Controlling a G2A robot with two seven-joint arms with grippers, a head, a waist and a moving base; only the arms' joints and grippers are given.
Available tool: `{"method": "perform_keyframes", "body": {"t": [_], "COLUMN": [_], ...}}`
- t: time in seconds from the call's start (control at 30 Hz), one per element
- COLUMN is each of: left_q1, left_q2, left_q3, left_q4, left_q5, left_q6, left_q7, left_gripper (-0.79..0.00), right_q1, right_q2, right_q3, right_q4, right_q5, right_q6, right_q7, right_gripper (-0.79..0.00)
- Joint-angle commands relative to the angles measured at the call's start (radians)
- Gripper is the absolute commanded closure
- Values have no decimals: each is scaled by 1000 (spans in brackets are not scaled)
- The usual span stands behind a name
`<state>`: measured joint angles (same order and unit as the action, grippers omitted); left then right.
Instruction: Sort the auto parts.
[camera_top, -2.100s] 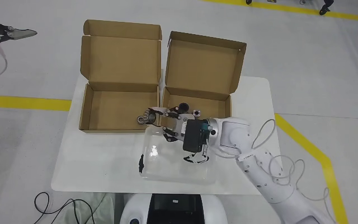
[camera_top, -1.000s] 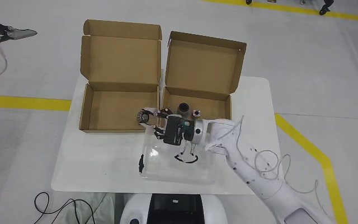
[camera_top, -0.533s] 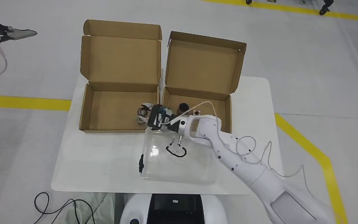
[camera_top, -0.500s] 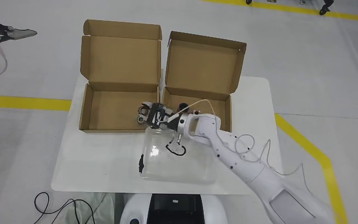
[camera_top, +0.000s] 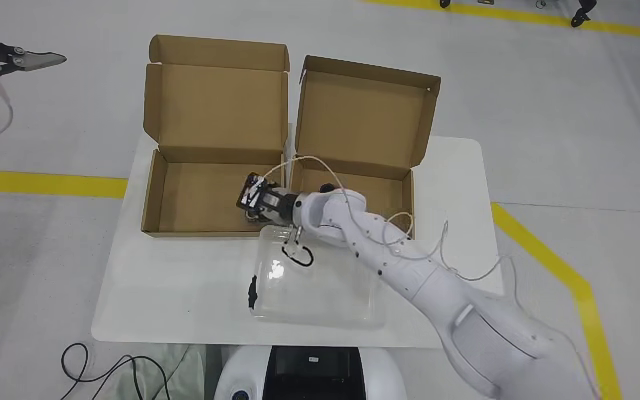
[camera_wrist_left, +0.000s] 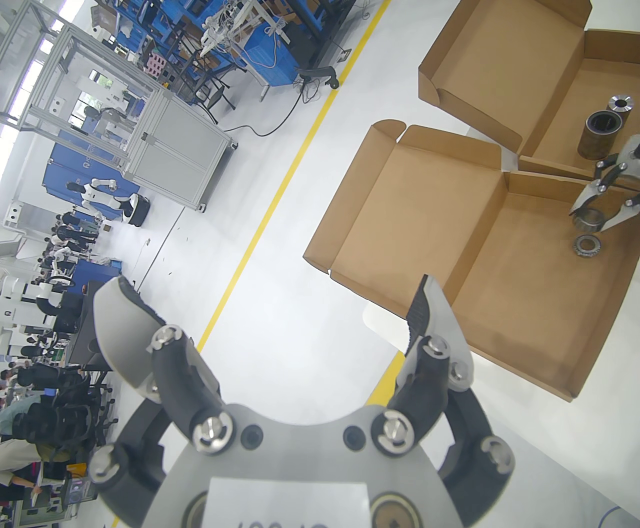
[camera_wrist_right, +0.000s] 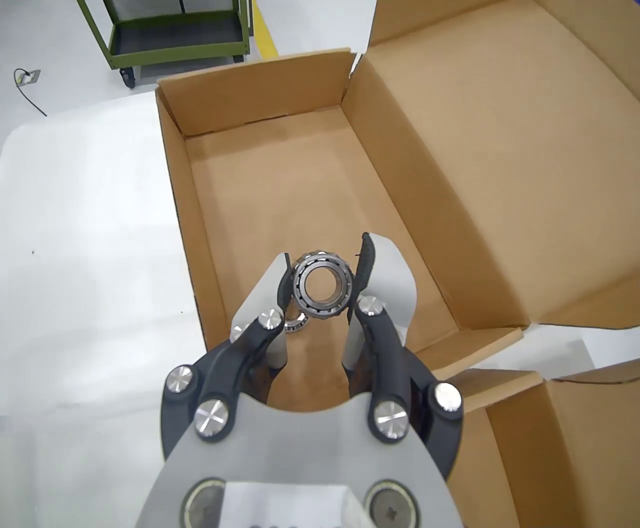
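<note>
My right gripper (camera_wrist_right: 322, 280) is shut on a steel roller bearing (camera_wrist_right: 322, 286), held ring-face up well above the floor of the left cardboard box (camera_wrist_right: 280, 190). A second bearing (camera_wrist_right: 296, 321) lies on the box floor right beneath it. In the top view that gripper (camera_top: 255, 193) hangs over the near right corner of the left box (camera_top: 200, 190). From the left wrist view the held bearing (camera_wrist_left: 590, 218) sits above the lying one (camera_wrist_left: 586, 246). My left gripper (camera_wrist_left: 270, 285) is open and holds nothing, high up and off to the side of the table.
The right box (camera_wrist_left: 565, 75) holds a dark cylinder (camera_wrist_left: 600, 135) and a smaller metal sleeve (camera_wrist_left: 620, 104). A clear plastic tray (camera_top: 330, 295) lies on the white table (camera_top: 180, 290) in front of the boxes, with a black part (camera_top: 252, 290) at its edge. Both lids stand open behind.
The right arm has swung left, carrying its gripper from above the clear tray and the boxes' shared wall to over the left box's floor.
</note>
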<state>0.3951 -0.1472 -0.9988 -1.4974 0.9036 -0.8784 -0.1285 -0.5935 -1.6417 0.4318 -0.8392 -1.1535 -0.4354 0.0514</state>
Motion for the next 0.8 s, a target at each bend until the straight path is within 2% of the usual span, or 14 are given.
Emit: {"method": "perform_keyframes", "body": {"t": [0.0, 0.33, 0.4, 0.5, 0.77], "left_q1": [0, 0, 0, 0, 0], "left_q2": [0, 0, 0, 0, 0], "left_q3": [0, 0, 0, 0, 0], "left_q4": [0, 0, 0, 0, 0], "left_q5": [0, 0, 0, 0, 0], "left_q6": [0, 0, 0, 0, 0], "left_q7": [0, 0, 0, 0, 0], "left_gripper": [-785, -785, -785, -785, -785], "right_q1": [15, 77, 81, 90, 110], "right_q2": [-24, -137, -153, -175, -219], "right_q3": [-13, -57, -59, -62, -66], "right_q4": [49, 252, 284, 324, 394], "right_q5": [8, 18, 22, 21, 4], "right_q6": [-1, 10, 9, 2, -24], "right_q7": [4, 37, 37, 35, -5], "right_gripper": [0, -9, -166, -317, -462]}}
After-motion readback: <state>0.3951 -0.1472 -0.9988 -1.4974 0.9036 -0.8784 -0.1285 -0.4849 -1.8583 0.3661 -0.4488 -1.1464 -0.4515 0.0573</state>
